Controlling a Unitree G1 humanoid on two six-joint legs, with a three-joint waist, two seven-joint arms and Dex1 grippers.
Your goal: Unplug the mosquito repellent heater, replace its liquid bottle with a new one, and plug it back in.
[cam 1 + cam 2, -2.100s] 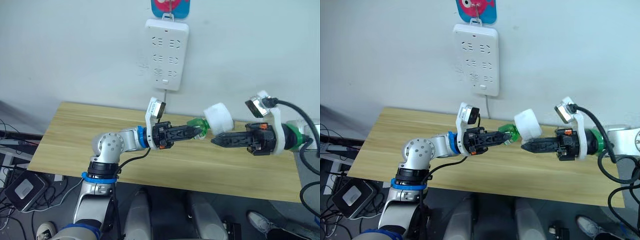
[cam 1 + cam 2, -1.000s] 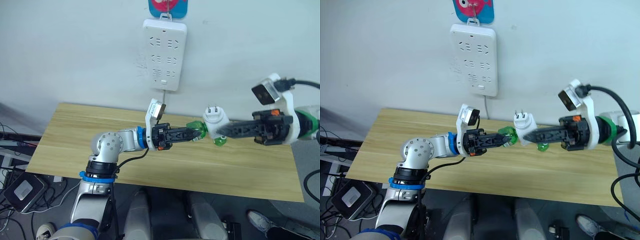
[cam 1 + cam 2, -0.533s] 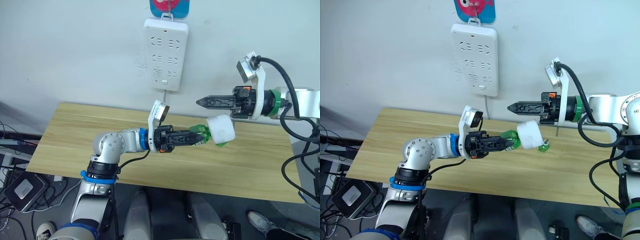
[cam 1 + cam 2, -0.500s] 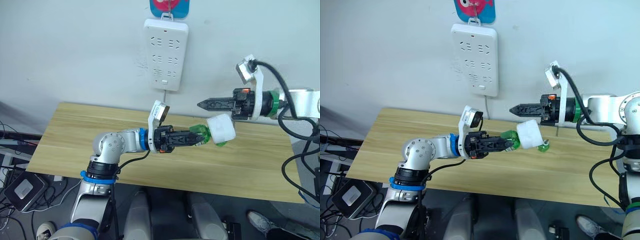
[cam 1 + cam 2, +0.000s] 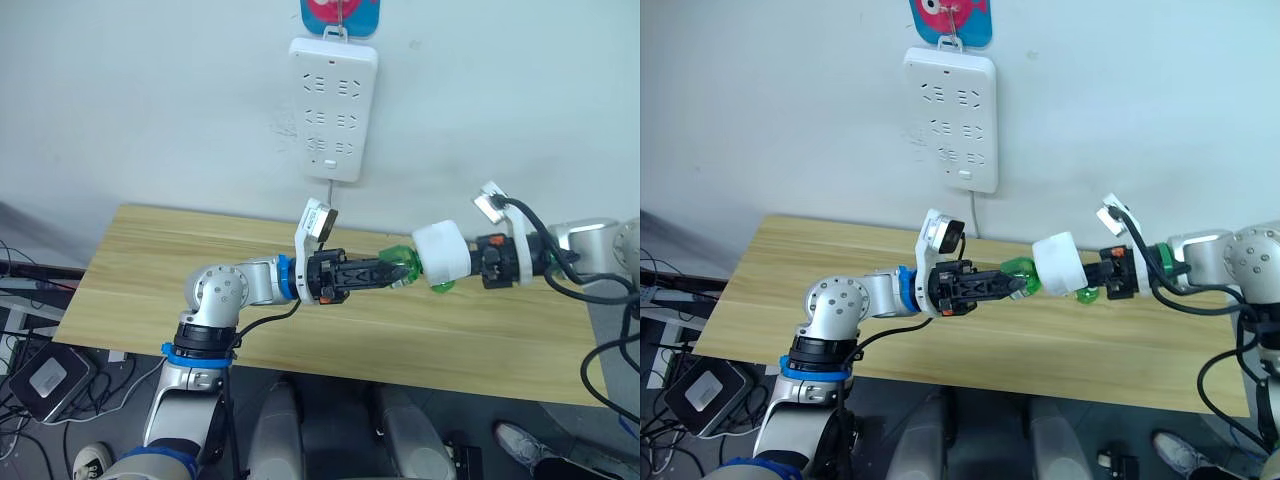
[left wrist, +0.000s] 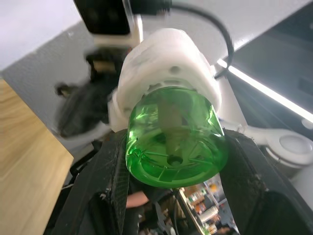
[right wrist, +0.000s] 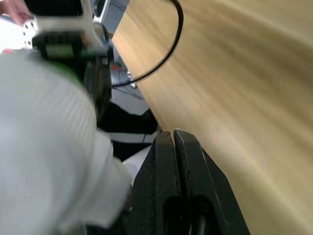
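My left gripper [image 5: 392, 271] is shut on a green translucent bottle [image 6: 172, 137] above the table's middle; its fingers [image 6: 112, 181] press the bottle from both sides. The bottle's neck sits in the mosquito repellent heater [image 5: 443, 252], a white rounded unit that hangs off the bottle. I cannot tell whether this is the old liquid bottle or the new one. My right gripper [image 7: 173, 139] is shut with nothing between its fingers and reaches under the heater. A second green bottle [image 5: 441, 286] rests on the table just under the heater.
A white multi-socket power strip [image 5: 331, 108] hangs on the wall above the table's back edge, its cord running down. The wooden table [image 5: 180, 270] stretches left and right of the arms. Cables trail off my right arm [image 5: 600, 320].
My right gripper has come down from behind the heater and now reaches under it. The left gripper still holds the bottle with the heater on it.
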